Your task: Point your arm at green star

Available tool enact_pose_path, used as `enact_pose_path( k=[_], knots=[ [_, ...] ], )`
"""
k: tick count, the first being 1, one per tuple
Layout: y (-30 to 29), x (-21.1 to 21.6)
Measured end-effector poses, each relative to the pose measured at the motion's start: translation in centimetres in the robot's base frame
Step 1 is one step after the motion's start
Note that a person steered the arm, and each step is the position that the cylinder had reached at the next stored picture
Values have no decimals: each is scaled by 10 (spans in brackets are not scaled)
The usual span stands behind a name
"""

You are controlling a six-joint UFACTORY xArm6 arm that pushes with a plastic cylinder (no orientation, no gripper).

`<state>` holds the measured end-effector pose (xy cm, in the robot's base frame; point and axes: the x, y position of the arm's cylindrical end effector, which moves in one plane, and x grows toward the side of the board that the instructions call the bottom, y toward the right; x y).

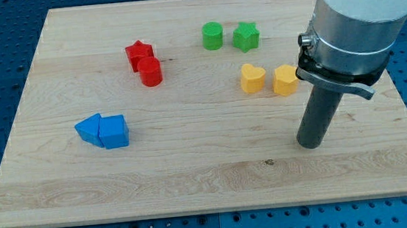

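The green star (245, 36) lies near the view's top, right of centre, with a green cylinder (213, 35) just to its left. My tip (310, 144) rests on the wooden board (194, 174) at the view's lower right, well below and to the right of the green star. Two yellow blocks, a heart (252, 78) and a hexagon-like block (285, 80), lie between my tip and the star.
A red star (139, 54) and a red cylinder (150, 72) touch at the upper left of centre. Two blue blocks (104, 131) sit together at the left. The arm's wide silver body (354, 19) hangs over the board's right side.
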<state>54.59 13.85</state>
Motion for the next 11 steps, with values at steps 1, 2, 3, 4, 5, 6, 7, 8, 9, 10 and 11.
enact_pose_path(
  k=[1, 2, 3, 4, 5, 6, 7, 8, 9, 10, 11],
  knots=[
    [0, 1],
    [0, 4],
    [0, 2],
    [0, -30],
    [14, -32],
    [46, -43],
    [67, -87],
    [69, -151],
    [69, -165],
    [36, -174],
    [6, -196]
  ],
)
